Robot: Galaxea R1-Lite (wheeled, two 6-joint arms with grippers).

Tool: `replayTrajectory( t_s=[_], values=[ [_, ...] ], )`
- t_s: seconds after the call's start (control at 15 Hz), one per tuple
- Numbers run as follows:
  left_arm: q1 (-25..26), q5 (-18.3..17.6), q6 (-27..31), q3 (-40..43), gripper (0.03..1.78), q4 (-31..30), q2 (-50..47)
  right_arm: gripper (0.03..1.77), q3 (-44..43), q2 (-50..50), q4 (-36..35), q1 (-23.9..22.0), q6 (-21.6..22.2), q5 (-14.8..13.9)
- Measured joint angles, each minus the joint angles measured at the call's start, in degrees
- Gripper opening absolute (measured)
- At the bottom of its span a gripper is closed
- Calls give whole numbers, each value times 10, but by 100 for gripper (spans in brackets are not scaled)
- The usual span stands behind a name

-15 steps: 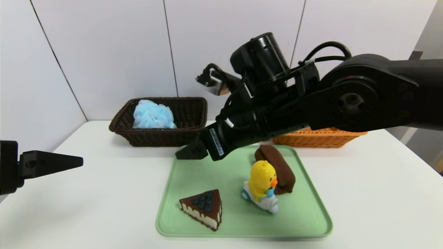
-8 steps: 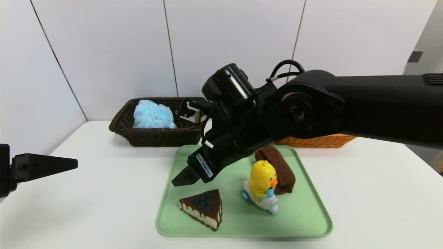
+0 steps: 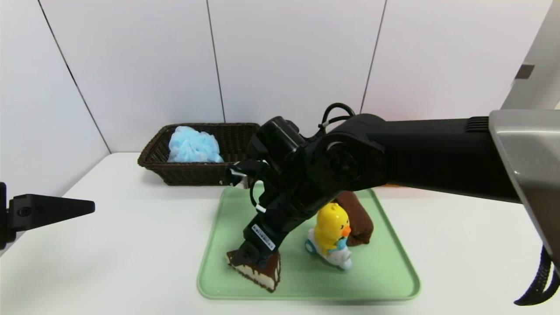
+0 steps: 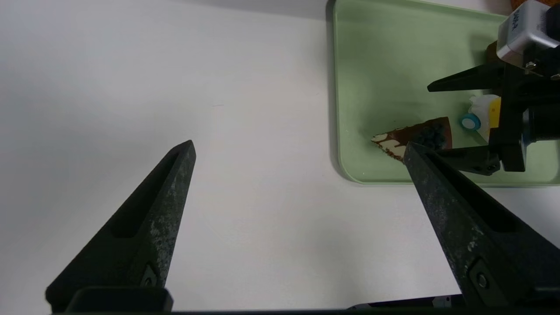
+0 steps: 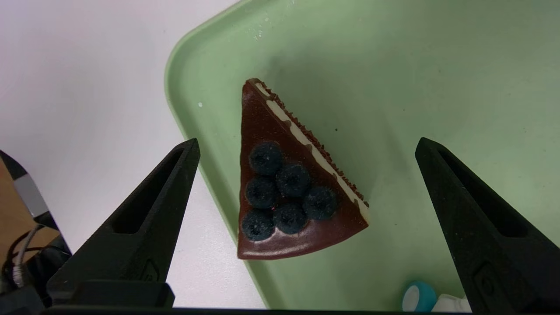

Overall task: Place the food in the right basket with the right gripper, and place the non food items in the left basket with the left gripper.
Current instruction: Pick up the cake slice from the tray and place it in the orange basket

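The black two-fingered right gripper (image 5: 308,142) is poised above the wedge of chocolate-topped cake with dark blueberries (image 5: 291,192), its fingers spread wide on either side and nothing pinched between them. In the head view the wedge lies on the pale green rectangular tray (image 3: 367,284), at about seven o'clock from the tray's centre. The piece is probably light; if it is a moulded model, as its glossy top suggests, it should be fairly firm — if real, it would crush easily. The best hold is likely across the two long sides, behind the narrow tip and level with the berries, since the tapering flanks could let the wedge slip toward its wide end.

The yellow plastic duck on a white scooter (image 3: 333,234) stands at about two o'clock from the cake — rigid, by its look, and best taken by the body. The brown soft-looking roll (image 3: 356,218) lies just beyond it. The black left gripper (image 4: 299,151) waits over the table at about nine o'clock from the tray, fingers apart, holding nothing. The light blue mesh bath puff (image 3: 194,145) rests in the dark brown woven basket (image 3: 197,175). A white label (image 3: 263,237) is on the right gripper; its print cannot be read.
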Motion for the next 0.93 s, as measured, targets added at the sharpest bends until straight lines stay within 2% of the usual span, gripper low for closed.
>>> replayTrajectory(
  t_s=[0.27, 0.47, 0.93],
  values=[
    [0, 0, -1, 0, 169, 0, -2, 170, 2, 15, 6, 2, -33, -29],
    [0, -1, -2, 0, 169, -1, -2, 170, 2, 17, 31, 4, -60, -31],
    [0, -2, -2, 0, 169, -1, -1, 170, 2, 25, 35, 11, -63, -32]
  ],
)
